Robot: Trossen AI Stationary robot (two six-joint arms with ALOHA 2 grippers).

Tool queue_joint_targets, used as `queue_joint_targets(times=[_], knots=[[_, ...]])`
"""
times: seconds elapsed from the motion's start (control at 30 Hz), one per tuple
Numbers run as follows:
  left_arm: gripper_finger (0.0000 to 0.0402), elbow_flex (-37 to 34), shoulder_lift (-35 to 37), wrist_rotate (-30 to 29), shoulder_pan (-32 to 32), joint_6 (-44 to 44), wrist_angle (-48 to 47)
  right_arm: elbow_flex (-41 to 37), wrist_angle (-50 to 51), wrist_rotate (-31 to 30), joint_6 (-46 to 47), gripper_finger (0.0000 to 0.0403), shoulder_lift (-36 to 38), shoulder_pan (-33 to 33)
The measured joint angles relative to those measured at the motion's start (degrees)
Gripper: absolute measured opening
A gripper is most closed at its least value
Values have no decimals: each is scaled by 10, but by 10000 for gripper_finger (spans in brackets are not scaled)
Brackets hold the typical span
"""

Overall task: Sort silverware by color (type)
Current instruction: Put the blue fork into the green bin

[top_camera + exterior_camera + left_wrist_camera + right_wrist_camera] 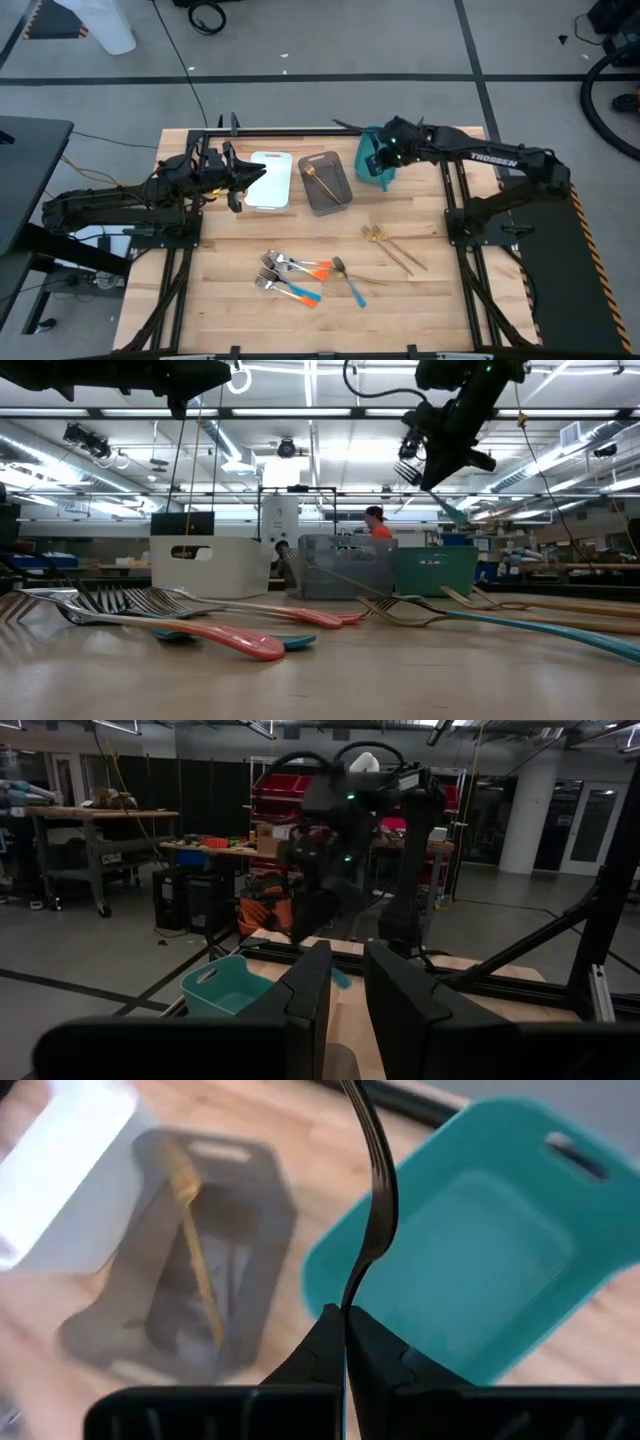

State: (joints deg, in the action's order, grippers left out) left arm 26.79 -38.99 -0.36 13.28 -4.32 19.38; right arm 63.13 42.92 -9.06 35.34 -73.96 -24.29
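Observation:
My right gripper (384, 166) hangs over the teal bin (480, 1260) at the table's far right and is shut on one piece of silverware (378, 1190), which looks dark here. My left gripper (243, 178) is open and empty at the left edge of the white bin (270, 180). A gold utensil (322, 183) lies slanted in the grey bin (343, 165). Orange-handled forks (308, 267), blue-handled ones (300, 293), a teal fork (350, 283) and two gold pieces (392, 247) lie flat on the table near its front. My right gripper pinches the utensil between its two fingertips at a narrow part of its stem (349, 1298). The fingers point down at the bin, and the utensil lies crosswise to them, sticking out on both sides. It hangs clear above the teal bin. Neither end is between the fingers.
The white, grey and teal bins stand in a row along the far edge. The black frame rails (300, 130) run behind them. Bare wood lies between the bins and the loose silverware. A person in orange (378, 525) stands in the room beyond the table.

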Motion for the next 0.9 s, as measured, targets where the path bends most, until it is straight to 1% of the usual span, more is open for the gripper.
queue_joint_targets(times=[0.2, 0.33, 0.5, 0.9], knots=[[70, 0, 0, 0, 0, 0, -6, 0, -27, -31, -42, 11, -39, -44], [70, 0, 0, 0, 0, 4, -6, 0, -50, -36, -64, 11, -56, -67], [70, 0, 0, 0, 0, 5, -9, 0, -53, -49, -76, 11, -74, -92], [70, 0, 0, 0, 0, 5, -15, 0, -51, -48, -73, 11, -148, -100]])
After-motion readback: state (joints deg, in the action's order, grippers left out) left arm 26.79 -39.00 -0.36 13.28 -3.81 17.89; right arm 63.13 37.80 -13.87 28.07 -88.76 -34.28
